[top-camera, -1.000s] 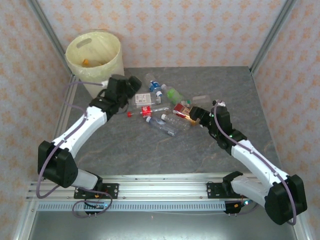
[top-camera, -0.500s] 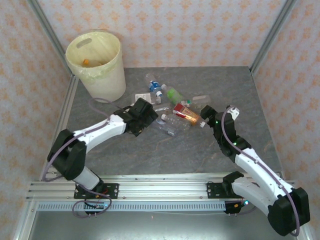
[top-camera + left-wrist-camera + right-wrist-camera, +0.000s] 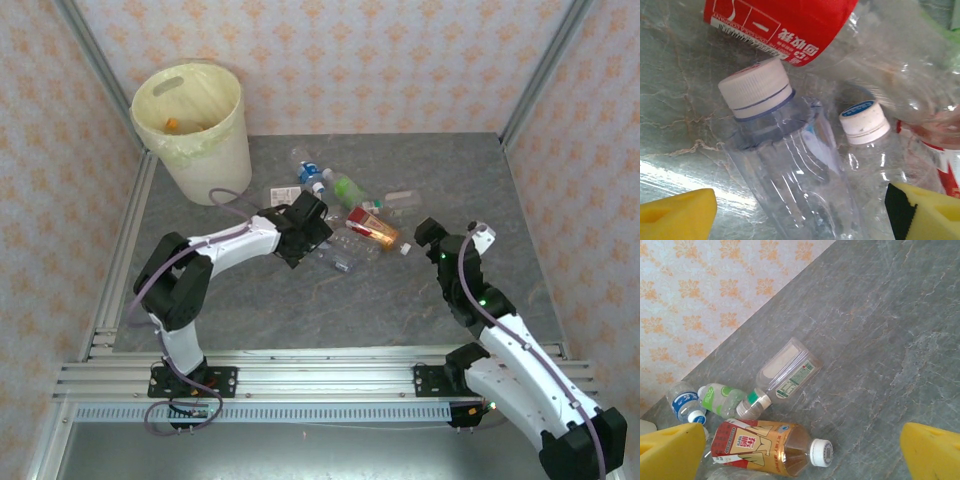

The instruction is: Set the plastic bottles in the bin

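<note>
Several plastic bottles (image 3: 345, 215) lie in a loose pile at mid-table. My left gripper (image 3: 308, 232) sits low over the pile's left side. In the left wrist view a clear bottle with a white cap (image 3: 757, 89) lies between that gripper's (image 3: 800, 216) yellow pads (image 3: 680, 216), which stand apart from its sides. A second white-capped bottle (image 3: 863, 121) and a red-labelled one (image 3: 785, 22) lie beside it. My right gripper (image 3: 802, 452) is open and holds nothing, right of the pile (image 3: 428, 232). Ahead of it lies an orange-labelled tea bottle (image 3: 765, 447). The bin (image 3: 215, 160) stands at the back left.
A clear bottle with a green neck band (image 3: 785, 371), a green-labelled one (image 3: 720, 397) and a blue-labelled one (image 3: 685, 405) lie behind the tea bottle. Bare grey tabletop (image 3: 330, 310) spreads in front of the pile. Patterned walls and metal posts close in three sides.
My left arm swung from beside the bin down onto the pile, and its jaws have narrowed around the clear bottle. My right arm drew back from the pile toward the right.
</note>
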